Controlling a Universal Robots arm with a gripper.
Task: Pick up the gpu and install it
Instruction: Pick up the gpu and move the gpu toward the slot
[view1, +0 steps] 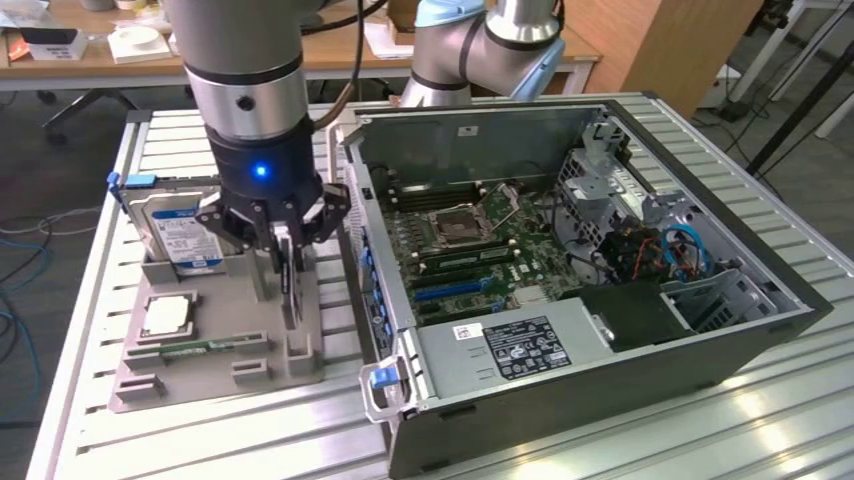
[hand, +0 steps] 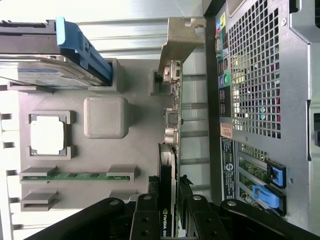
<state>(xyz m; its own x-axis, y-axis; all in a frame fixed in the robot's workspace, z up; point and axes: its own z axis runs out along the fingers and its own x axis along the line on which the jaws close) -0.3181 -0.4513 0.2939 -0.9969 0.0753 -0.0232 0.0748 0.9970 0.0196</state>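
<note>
We see the gripper (view1: 284, 247) at the centre-left of the exterior view, its jaws drawn narrow and closed on the top edge of the gpu (view1: 288, 292). In the wrist view one of the fingers (hand: 148, 212) presses each face of the thin black card. The card hangs on edge above the grey holder (view1: 200, 370), lifted clear, and its silvery bracket (hand: 181, 40) hangs free of the holder post.

Around it, the hard drive (view1: 180, 235) stands just beside on the exterior view's left. The processor chip (view1: 167, 315) and the memory stick (view1: 207, 347) lie lower left. The open computer case (view1: 400, 400) rises close on the exterior view's right, with the motherboard (view1: 467, 240) inside.

We judge the grip slender. A pinch on so thin an edge could let the card pivot or slip. The bracket could snag the case and drag it. A tilted card could strike the case wall.
</note>
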